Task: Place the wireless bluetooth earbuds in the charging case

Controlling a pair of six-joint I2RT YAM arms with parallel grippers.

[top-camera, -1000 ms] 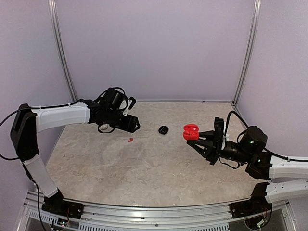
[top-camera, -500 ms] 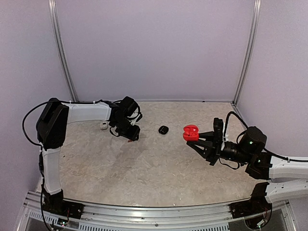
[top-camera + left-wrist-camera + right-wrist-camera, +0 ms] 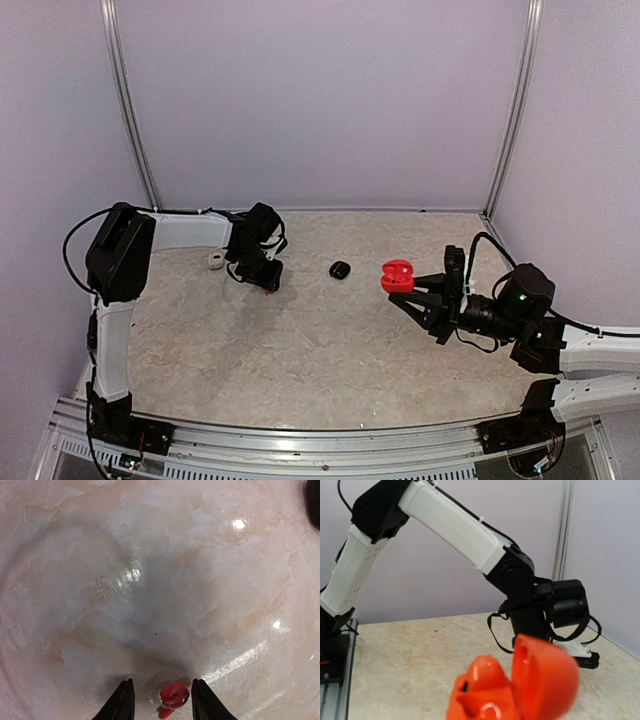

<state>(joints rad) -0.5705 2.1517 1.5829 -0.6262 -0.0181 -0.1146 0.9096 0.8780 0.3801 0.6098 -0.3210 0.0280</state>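
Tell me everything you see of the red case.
Glossy red plastic pebble-shaped charging case: open, its domed lid hinged back and standing at the right in the wrist view. Moulded wells show in the base; whether they are filled is unclear. The black fingers of the right gripper pinch it, seemingly raised above the marbled table.

Marbled tabletop [image 3: 150, 580] is glossy; red earbud [image 3: 174, 695] and red charging case [image 3: 520, 685] look smooth plastic.

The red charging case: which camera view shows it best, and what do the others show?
The right wrist view: the red charging case fills the foreground, close up, lid open, inside visible. The top external view shows it only as a small red shape held in the right gripper. The left wrist view does not show it.
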